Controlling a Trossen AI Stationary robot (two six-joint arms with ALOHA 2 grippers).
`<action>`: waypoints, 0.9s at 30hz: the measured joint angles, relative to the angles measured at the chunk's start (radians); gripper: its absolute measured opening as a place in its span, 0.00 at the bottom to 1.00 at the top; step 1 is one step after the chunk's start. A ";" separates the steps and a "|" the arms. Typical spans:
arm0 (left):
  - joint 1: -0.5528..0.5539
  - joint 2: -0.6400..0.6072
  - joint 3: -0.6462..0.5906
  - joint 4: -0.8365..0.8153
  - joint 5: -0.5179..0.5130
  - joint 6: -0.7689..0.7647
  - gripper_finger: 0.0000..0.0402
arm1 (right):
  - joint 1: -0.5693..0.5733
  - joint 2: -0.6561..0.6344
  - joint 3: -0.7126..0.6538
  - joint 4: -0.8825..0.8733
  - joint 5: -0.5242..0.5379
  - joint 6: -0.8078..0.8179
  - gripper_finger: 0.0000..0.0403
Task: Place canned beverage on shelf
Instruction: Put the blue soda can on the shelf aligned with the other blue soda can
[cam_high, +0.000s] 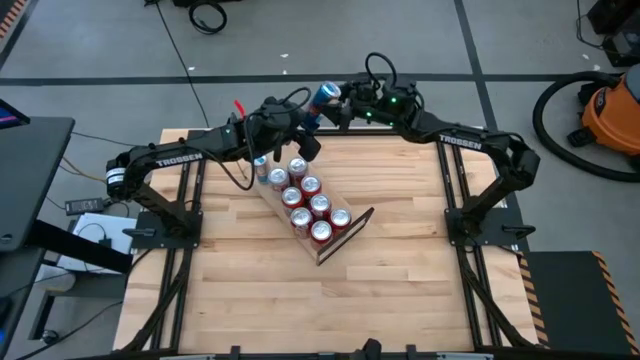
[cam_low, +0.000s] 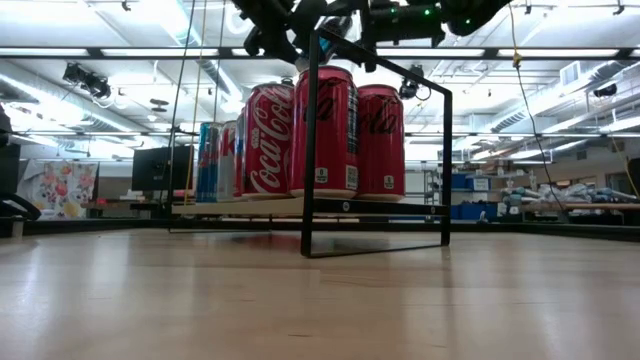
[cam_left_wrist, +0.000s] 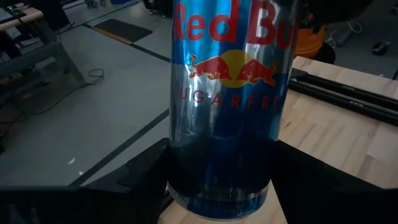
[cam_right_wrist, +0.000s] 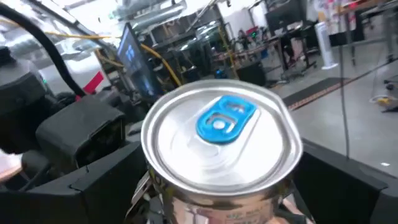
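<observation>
A blue-and-silver Red Bull can (cam_high: 325, 95) is in the air near the table's far edge, between my two grippers. My left gripper (cam_high: 303, 118) is shut on its bottom end; the can fills the left wrist view (cam_left_wrist: 230, 93). My right gripper (cam_high: 343, 100) is open around its upper part; the lid with the blue tab (cam_right_wrist: 221, 124) faces the right wrist camera. The shelf (cam_high: 352, 226), a light-wood plank with black wire end frames, stands slantwise on the table and carries several red Coca-Cola cans (cam_high: 309, 204) and a slim blue-silver can (cam_high: 262, 166) at its far left end. My left gripper has the can's bottom end (cam_left_wrist: 186, 180) between its two fingers, one on each side of the wall. The can reaches forward from the fingers, clear of the table. My right gripper is open around the can's wall just below the lid rim (cam_right_wrist: 155, 186). The lid points back toward its wrist.
The low view shows the shelf's near wire frame (cam_low: 375, 150) in front of the Coca-Cola cans (cam_low: 322, 130), with blue-silver cans (cam_low: 208, 160) behind. Bare wood table (cam_high: 400, 290) lies near and to the right of the shelf. An orange vacuum (cam_high: 610, 110) stands on the floor at the right.
</observation>
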 joint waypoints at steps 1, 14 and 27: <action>0.000 0.000 0.000 0.001 0.000 0.000 0.62 | 0.000 -0.001 0.000 0.004 0.020 -0.002 0.98; 0.000 0.000 0.000 0.001 -0.001 0.000 0.62 | 0.003 -0.003 0.000 0.035 0.071 -0.018 0.80; 0.000 0.000 0.000 0.001 -0.004 0.003 0.62 | 0.003 -0.003 0.000 0.039 0.050 -0.019 0.62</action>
